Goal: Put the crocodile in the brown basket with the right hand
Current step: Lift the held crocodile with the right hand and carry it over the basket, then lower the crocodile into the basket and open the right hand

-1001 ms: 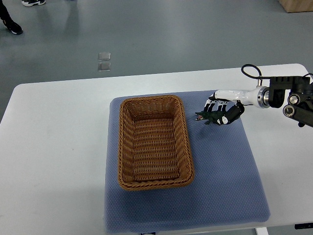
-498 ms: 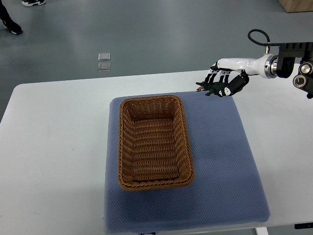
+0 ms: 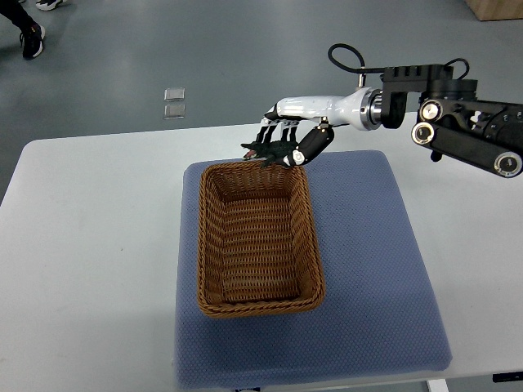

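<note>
My right hand [image 3: 282, 144] reaches in from the right edge and is shut on a small dark green crocodile [image 3: 268, 152]. Hand and toy hang just above the far rim of the brown wicker basket [image 3: 214, 245], near its far right corner. The crocodile's snout points left. The basket sits on a blue mat [image 3: 368, 269] and nothing shows inside it. The left arm does not appear in the top view.
The mat lies on a white table [image 3: 90, 245] whose far edge runs just behind the hand. Grey floor lies beyond it, with a small light floor plate [image 3: 173, 101]. A person's shoe [image 3: 33, 39] shows at the top left corner.
My right hand has carried the crocodile up off the mat and leftward, from the mat's far right part to above the basket's far rim.
</note>
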Available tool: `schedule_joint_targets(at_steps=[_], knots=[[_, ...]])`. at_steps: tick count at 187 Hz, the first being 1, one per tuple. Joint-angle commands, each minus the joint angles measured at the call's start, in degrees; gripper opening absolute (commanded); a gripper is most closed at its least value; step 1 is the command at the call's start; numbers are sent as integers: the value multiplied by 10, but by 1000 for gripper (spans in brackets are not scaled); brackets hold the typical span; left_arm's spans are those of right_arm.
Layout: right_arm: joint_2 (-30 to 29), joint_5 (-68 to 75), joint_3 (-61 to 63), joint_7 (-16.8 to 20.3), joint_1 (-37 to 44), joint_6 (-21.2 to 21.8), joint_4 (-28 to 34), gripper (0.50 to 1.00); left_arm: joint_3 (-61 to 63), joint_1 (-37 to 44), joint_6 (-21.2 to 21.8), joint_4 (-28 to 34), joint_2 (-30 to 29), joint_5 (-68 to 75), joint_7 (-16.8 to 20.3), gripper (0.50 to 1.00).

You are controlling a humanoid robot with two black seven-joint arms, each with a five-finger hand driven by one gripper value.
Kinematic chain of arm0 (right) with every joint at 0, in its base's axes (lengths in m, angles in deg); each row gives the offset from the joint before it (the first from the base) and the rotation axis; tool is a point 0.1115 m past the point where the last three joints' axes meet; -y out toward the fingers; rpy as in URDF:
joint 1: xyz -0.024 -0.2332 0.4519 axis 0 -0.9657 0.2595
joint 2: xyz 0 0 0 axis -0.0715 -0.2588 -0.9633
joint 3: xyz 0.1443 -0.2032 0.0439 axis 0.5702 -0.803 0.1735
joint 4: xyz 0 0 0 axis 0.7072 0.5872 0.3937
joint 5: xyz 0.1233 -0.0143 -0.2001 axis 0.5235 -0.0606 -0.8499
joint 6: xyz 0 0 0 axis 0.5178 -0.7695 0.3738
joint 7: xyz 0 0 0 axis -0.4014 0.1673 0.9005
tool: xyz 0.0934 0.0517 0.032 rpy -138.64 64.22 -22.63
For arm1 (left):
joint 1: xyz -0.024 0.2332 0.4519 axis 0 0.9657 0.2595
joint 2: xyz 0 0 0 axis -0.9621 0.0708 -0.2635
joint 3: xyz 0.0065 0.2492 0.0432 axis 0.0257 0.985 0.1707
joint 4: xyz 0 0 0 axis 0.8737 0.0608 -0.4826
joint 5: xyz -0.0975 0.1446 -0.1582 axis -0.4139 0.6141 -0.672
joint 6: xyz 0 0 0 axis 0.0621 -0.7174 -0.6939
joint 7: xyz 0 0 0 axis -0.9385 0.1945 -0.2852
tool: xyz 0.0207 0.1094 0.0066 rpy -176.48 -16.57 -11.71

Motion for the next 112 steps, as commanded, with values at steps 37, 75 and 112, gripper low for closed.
schedule_joint_targets(at_steps=[37, 75, 112], knots=[[-86, -2, -7, -10, -62, -47, -23, 500, 0, 0, 0, -2, 0, 0, 0, 1000], [-112, -3, -7, -12, -84, -54, -35, 500, 0, 0, 0, -3, 0, 1, 0, 1000], [-118, -4, -7, -12, -97, -61, -40, 500, -1, 0, 0, -2, 0, 1, 0, 1000]])
